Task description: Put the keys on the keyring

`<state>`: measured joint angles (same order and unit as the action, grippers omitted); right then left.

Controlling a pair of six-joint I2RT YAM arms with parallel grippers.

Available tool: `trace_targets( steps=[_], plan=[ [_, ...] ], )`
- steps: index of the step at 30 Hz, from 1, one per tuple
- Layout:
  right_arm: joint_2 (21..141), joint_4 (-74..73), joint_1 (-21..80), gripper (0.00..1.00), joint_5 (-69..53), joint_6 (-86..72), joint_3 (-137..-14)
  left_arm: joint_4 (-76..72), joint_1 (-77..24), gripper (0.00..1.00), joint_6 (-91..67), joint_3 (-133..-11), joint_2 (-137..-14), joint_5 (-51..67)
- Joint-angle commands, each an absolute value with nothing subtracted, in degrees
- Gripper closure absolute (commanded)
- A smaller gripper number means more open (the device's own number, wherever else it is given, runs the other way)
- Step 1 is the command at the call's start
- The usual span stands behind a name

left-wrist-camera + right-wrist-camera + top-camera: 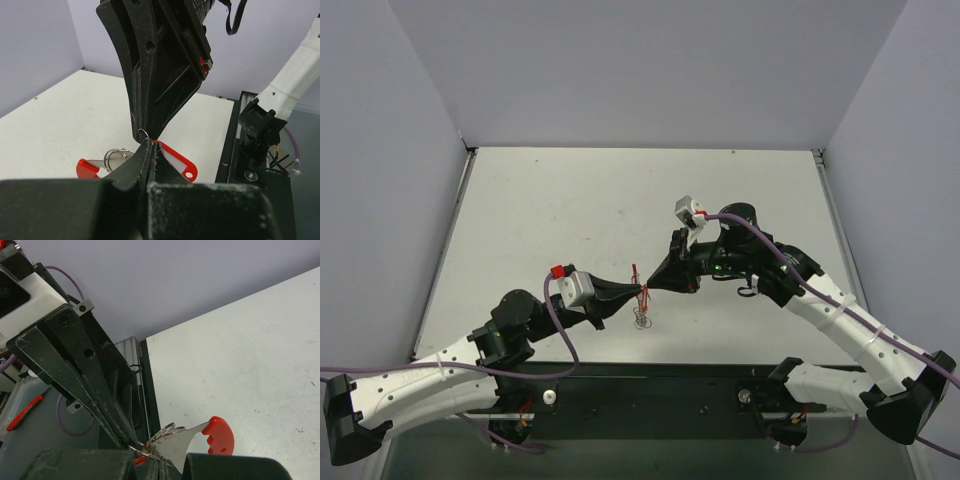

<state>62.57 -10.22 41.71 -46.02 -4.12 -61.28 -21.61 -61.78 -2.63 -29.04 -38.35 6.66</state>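
We count 2 arms, the left arm [440, 382] and the right arm [840, 310], and 2 grippers meeting tip to tip over the white tabletop [570, 200], approx mid-width & toward the near edge. The left gripper [151, 147] comes in from the left, the right gripper [651, 288] from the right. The tips are touching or just apart.

Left gripper: 2 fingers pressed together, no gap in the left wrist cam. Right gripper: 2 fingers also together, narrowing to one point. We can't tell which pair pinches which item, since everything bunches at the same spot.

Items at the tips, counted:
- 1 silver metal key with a red plastic head [218, 435]. The blade runs in toward the right gripper's fingertips; the head stands apart from the rings.
- 1 flat red plastic key tag with a white label window [174, 160], w/ a small hole at its free end. The other end sits right at the left gripper's tips.
- silver split rings [116, 153]: the loops overlap, so 2 as far as we can make out. They're just beside the key blade, and in the top cam they show just near of the tips.
- 1 small thin wire loop [143, 132] btwn the two sets of tips.
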Motion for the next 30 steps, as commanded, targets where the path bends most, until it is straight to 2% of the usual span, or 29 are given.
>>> trace_targets(
  steps=[1,10,14,30],
  plan=[
    [63.28,-8.26,40.69,1.0,-41.57,-3.43,-60.73,-28.12,-62.4,1.0,-4.83,-32.52,-36.83,12.83],
    [61.88,-6.24,41.31,1.0,-40.52,-4.13,-59.86,-32.24,-62.4,1.0,-7.55,-31.38,-37.62,13.36],
    [60.47,-5.37,43.5,1.0,-35.43,-3.34,-58.8,-35.24,-62.4,1.0,-8.7,-30.59,-38.32,12.83],
    [58.01,-2.11,45.7,1.0,-28.13,-4.04,-54.85,-37.61,-62.4,1.0,-9.75,-30.24,-39.29,12.66]
  ],
)
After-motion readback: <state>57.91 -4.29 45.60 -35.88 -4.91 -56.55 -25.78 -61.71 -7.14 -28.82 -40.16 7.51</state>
